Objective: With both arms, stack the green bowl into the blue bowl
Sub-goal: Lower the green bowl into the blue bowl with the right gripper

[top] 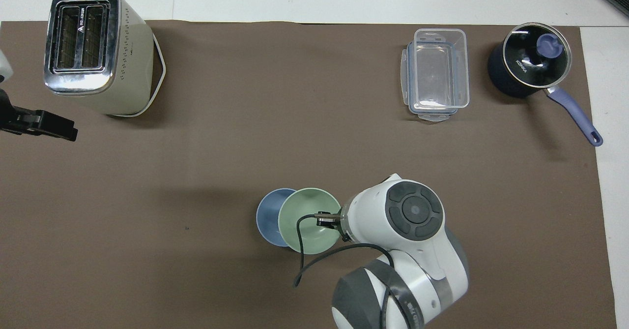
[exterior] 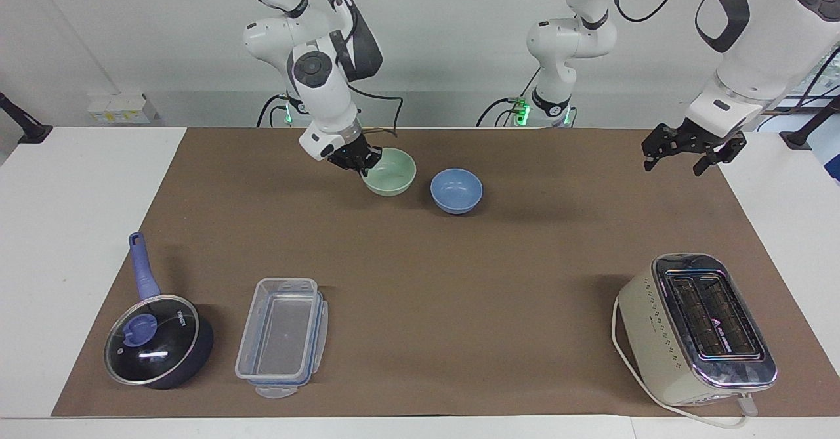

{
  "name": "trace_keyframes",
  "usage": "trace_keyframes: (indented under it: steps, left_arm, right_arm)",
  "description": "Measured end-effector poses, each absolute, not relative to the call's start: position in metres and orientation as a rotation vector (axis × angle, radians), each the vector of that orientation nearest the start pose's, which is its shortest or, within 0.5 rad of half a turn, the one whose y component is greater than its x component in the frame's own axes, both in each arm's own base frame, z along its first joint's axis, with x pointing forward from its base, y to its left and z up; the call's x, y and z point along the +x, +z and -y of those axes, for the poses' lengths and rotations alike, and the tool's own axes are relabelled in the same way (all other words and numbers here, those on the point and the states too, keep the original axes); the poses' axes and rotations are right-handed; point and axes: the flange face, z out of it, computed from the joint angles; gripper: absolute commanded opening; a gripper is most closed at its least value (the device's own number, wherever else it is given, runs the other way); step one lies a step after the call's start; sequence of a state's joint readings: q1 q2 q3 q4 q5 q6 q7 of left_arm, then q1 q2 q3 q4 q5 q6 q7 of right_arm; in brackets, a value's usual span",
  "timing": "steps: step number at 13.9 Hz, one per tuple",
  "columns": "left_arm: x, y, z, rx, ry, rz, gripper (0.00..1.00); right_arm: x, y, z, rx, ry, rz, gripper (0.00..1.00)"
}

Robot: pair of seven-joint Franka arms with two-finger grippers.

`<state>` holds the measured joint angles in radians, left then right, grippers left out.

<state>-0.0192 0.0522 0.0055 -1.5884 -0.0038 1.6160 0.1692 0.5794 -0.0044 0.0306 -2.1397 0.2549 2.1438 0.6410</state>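
- Right gripper point(exterior: 356, 161) is pinched shut on the rim of the small pale mint-green bowl point(exterior: 392, 170), at the side toward the right arm's end of the desk; a rim pinch leaves the bowl's base free to drop into another bowl.
- Green bowl is carried in the air, roughly upright. Facing view shows it just beside the small periwinkle-blue bowl point(exterior: 456, 190) and not yet over it; the overlap in the overhead view is only the raised bowl covering the other.
- Blue bowl sits on the brown mat point(exterior: 459, 281) mid-desk, toward the robots' edge, open side up, ready to receive.
- Left gripper point(exterior: 692, 153) hangs spread and holding nothing over the mat's edge at the left arm's end. This arm waits.
- My read: carry phase, stack not yet done. Next need is centring green over blue before lowering.
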Motion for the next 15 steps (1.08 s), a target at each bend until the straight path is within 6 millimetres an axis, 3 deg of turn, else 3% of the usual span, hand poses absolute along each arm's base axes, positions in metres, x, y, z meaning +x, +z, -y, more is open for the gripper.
trace_keyframes:
  steps: [4, 7, 15]
  left_arm:
    - [0.573, 0.591, 0.008, -3.134, 0.038, -0.287, 1.0]
    - [0.573, 0.591, 0.008, -3.134, 0.038, -0.287, 1.0]
    - [0.573, 0.591, 0.008, -3.134, 0.038, -0.287, 1.0]
  right_arm:
    - [0.433, 0.382, -0.36, -2.899, 0.19, -0.308, 0.0]
    - [0.425, 0.364, -0.377, -2.91, 0.198, -0.296, 0.0]
    - [0.429, 0.357, -0.375, -2.902, 0.171, -0.312, 0.0]
